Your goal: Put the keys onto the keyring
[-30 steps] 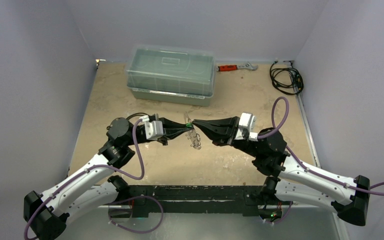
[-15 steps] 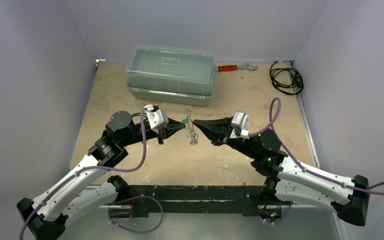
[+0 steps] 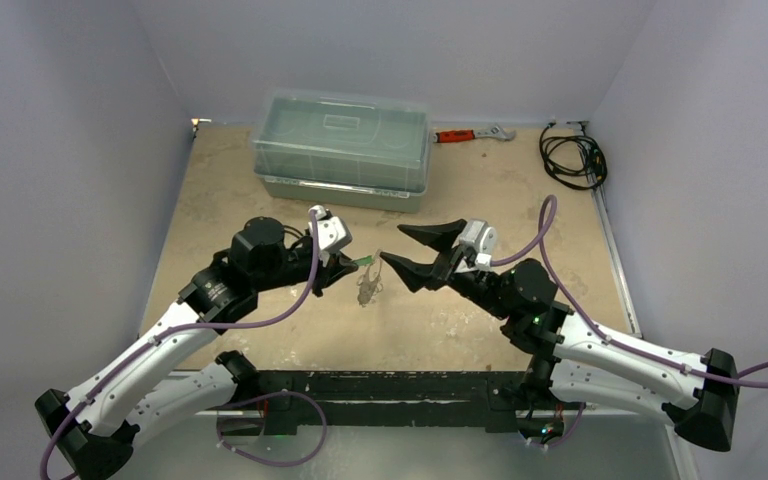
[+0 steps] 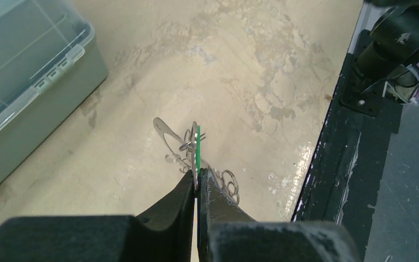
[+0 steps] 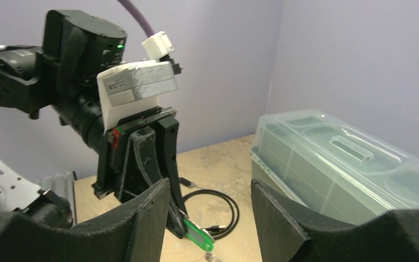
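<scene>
"So, what did the left hand (image 4: 197, 177) hold?"
"It pinched the green key (image 4: 197, 147) tight, up above the desk (image 3: 220, 200). The silver keys (image 4: 166, 134) and the keyring (image 4: 230, 183) dangled right beside it."
"And the right hand (image 3: 393, 244)?"
"Its fingers stood wide apart, near the keys, holding nothing."

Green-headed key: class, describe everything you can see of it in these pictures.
The green-headed key has a flat, bright green plastic-looking head, edge-on in the left wrist view. The left gripper is shut on it, holding it above the table. A thin silver ring and small silver keys hang beside it. The open right gripper stands clear.
</scene>
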`<action>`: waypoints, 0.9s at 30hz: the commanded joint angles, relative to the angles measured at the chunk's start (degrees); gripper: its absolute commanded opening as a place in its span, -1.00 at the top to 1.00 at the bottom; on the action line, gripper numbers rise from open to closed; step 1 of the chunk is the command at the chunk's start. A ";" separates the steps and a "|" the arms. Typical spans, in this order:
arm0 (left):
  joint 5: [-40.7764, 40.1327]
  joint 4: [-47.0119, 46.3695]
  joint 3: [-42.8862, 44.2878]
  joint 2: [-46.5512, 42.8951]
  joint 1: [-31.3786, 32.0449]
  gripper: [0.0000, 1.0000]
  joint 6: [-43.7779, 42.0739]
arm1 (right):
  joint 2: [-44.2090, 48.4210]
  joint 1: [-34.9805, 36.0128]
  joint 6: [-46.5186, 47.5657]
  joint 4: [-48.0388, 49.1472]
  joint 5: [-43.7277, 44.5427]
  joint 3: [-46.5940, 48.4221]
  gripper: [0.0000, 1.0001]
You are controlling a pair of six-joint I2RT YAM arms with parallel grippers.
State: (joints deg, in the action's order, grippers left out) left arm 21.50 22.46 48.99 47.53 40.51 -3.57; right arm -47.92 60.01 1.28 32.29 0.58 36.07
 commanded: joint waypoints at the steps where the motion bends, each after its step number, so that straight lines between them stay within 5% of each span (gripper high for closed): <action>1: -3.43 2.40 2.81 -0.24 -0.17 1.00 1.68 | -0.73 0.11 -0.91 -0.65 7.90 -0.65 -0.22; 15: -20.98 13.56 7.14 0.20 -0.10 1.00 -5.31 | -6.81 0.11 -3.06 -3.81 12.75 2.17 -0.23; 27: -17.14 8.49 8.86 10.24 1.57 1.00 -9.41 | -1.69 0.10 -1.63 -5.27 22.29 -0.55 -0.25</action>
State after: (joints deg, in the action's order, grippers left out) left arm 1.10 36.42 56.95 53.21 41.06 -11.51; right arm -52.18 60.01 -0.89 26.70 16.25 36.01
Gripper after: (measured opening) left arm 0.019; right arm 0.620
